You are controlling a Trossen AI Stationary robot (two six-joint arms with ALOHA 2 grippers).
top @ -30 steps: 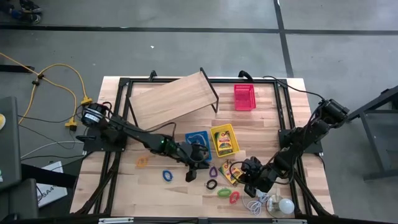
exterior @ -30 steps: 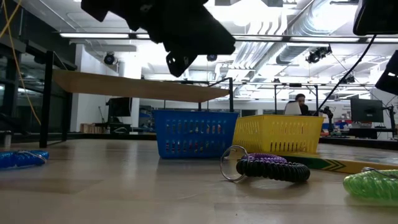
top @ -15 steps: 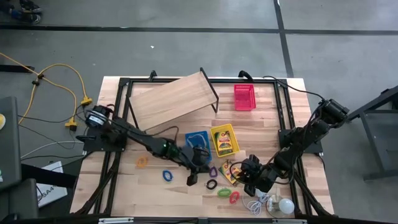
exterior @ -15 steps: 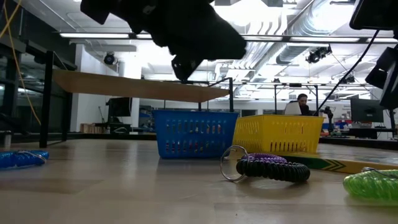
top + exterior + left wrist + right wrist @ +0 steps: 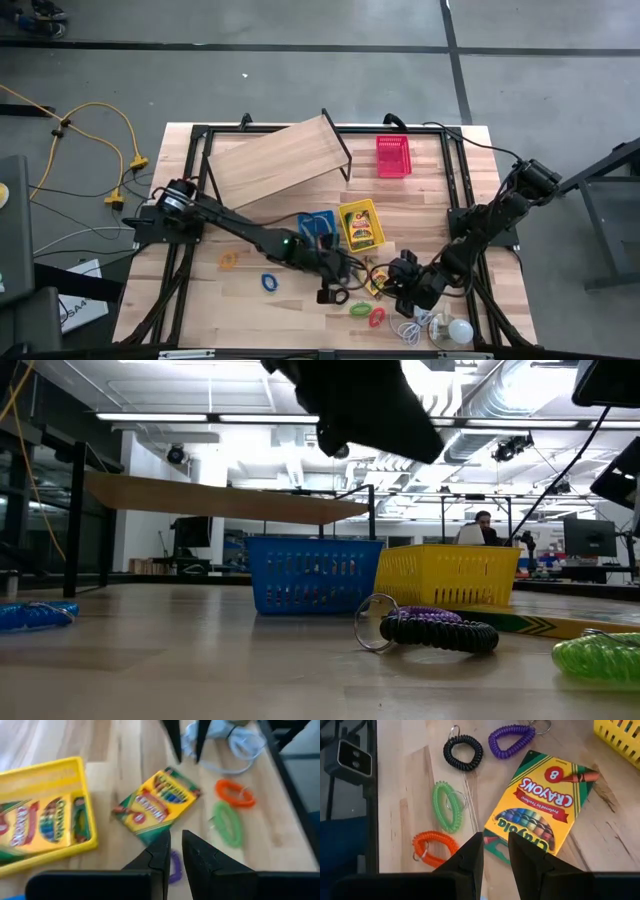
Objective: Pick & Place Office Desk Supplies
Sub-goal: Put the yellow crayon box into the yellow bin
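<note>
1. The left gripper [image 5: 326,295] is hanging above the middle of the table, at about 5 o'clock from the blue basket [image 5: 317,224]. Its jaws are standing nearly together with a thin gap, and nothing is showing between them.
2. The right gripper [image 5: 493,851] is hovering over the near edge of the loose crayon box [image 5: 540,805]. Its jaws are parted only a sliver, holding nothing.
3. That crayon box is lying flat on the wood at about 6 o'clock from the yellow basket [image 5: 343,212], which is already carrying another crayon box [image 5: 44,820].
4. The coil loops are lying scattered: the purple loop [image 5: 511,740] and black loop [image 5: 464,752] just left of the box, the green loop [image 5: 445,805] and orange loop [image 5: 434,849] nearer the table's front edge, the blue loop [image 5: 268,282] well to 9 o'clock.
5. The red basket [image 5: 392,156] is standing far off at 12 o'clock.
6. Judgement: the left arm appears to be reaching for the purple loop. The jaws should be widening first, then straddling one side of the coil, not its hollow.
7. Risk: both grippers are crowding the same patch; one ought to be waiting.
</note>
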